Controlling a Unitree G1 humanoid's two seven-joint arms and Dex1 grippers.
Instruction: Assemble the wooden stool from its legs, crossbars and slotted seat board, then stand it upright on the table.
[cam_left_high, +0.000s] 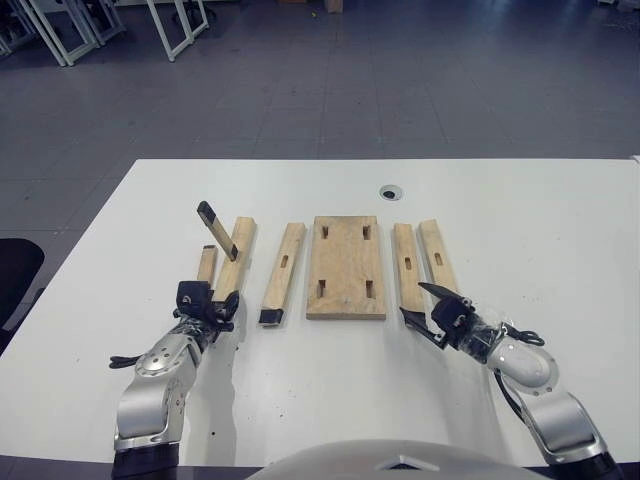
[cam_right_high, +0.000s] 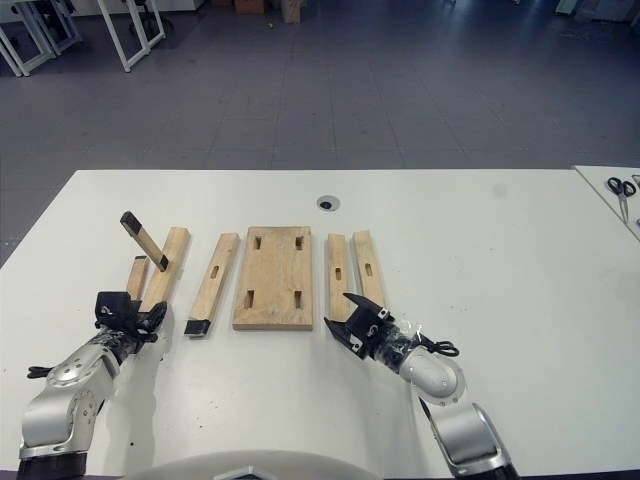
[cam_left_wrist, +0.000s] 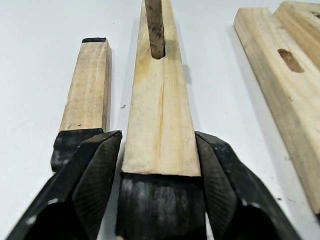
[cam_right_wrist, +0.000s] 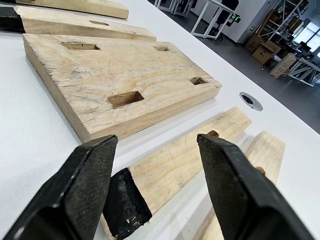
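Left wrist view: the left pincer (cam_left_wrist: 157, 135) is open, its two ribbed fingers (cam_left_wrist: 95, 175) spread to either side of the dark-capped near end of a wooden slotted leg (cam_left_wrist: 160, 115) and close beside its sides. A crossbar (cam_left_wrist: 155, 25) stands in this leg's slot. In the left eye view the crossbar rises at a tilt toward the upper left, dark tip uppermost, at the left end of the row of parts. A second crossbar (cam_left_high: 206, 264) lies flat on the white desk (cam_left_high: 540, 240), just left of the slotted leg.

The right pincer (cam_right_wrist: 156, 137) is part open and holds nothing. Its fingers (cam_right_wrist: 85, 185) hang to either side of the black-tipped near end of the inner right leg (cam_right_wrist: 185, 155), apart from it. In the left eye view this pincer sits lower right of centre, at the near end of that leg. The outer right leg (cam_left_high: 437, 255) lies alongside it, a little further right.

The seat board (cam_left_high: 346, 267) lies flat in the middle of the frame with four slots facing up. Between it and the slotted leg lies a loose leg (cam_left_high: 283, 270) with one slot and a dark near end.

A round grommet (cam_left_high: 389, 192) is set in the desk just above the board.

A green lit sign (cam_right_wrist: 233, 19) shows in the room behind; its characters are too small to read.
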